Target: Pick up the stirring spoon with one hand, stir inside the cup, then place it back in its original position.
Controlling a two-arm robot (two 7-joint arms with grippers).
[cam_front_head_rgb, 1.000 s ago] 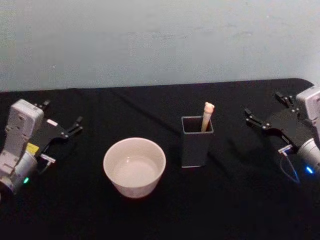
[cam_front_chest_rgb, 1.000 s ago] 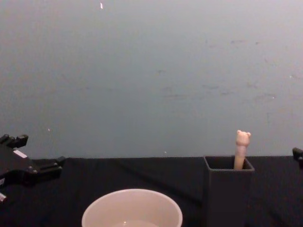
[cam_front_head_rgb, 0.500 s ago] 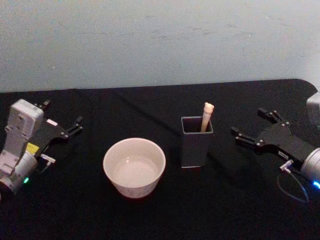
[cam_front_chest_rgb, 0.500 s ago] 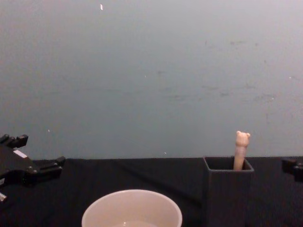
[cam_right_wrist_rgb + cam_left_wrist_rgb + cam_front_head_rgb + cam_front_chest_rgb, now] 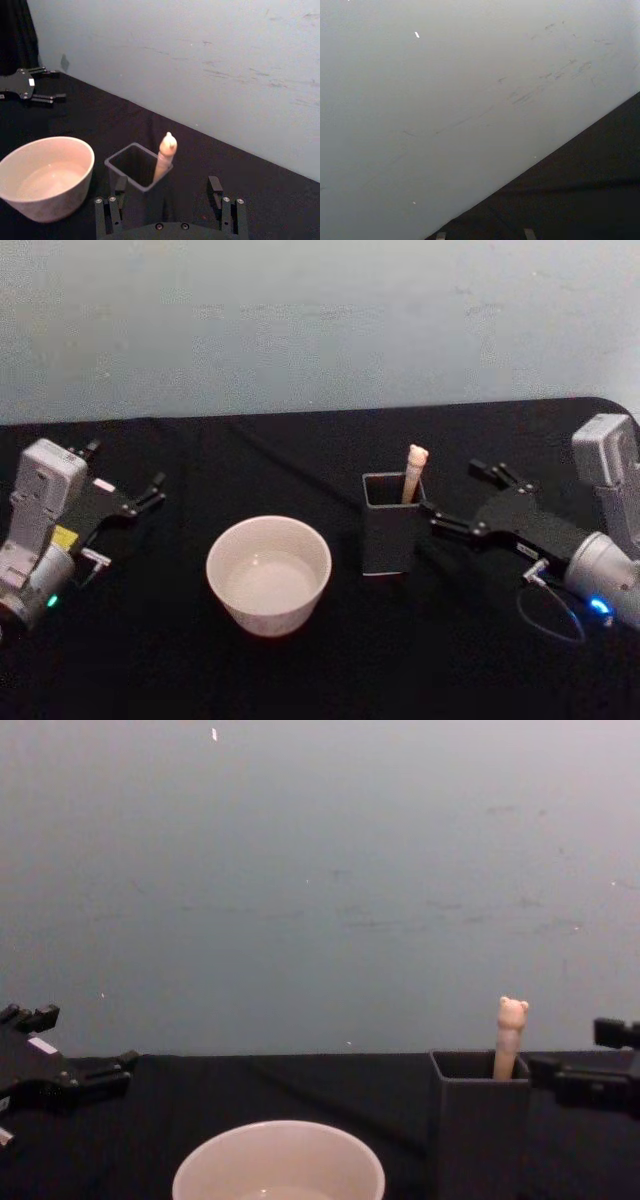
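Observation:
The stirring spoon (image 5: 414, 470) stands in a dark grey square holder (image 5: 390, 535), and its cream bear-topped handle (image 5: 511, 1032) sticks out above the rim. The off-white cup (image 5: 268, 573) sits to the left of the holder with clear liquid in it. My right gripper (image 5: 455, 491) is open just right of the holder, at the height of its rim, with nothing held. In the right wrist view the holder (image 5: 137, 172) and spoon (image 5: 164, 154) lie straight ahead between the spread fingers (image 5: 215, 186). My left gripper (image 5: 124, 470) rests open at the far left.
A black cloth (image 5: 330, 670) covers the table, and its far edge meets a plain pale wall (image 5: 320, 320). The cup (image 5: 279, 1160) and the holder (image 5: 480, 1130) stand about a hand's width apart. Bare cloth lies in front of both.
My right gripper has swung in from the table's right edge toward the holder and now sits close beside it. The left arm, cup, holder and spoon have not moved.

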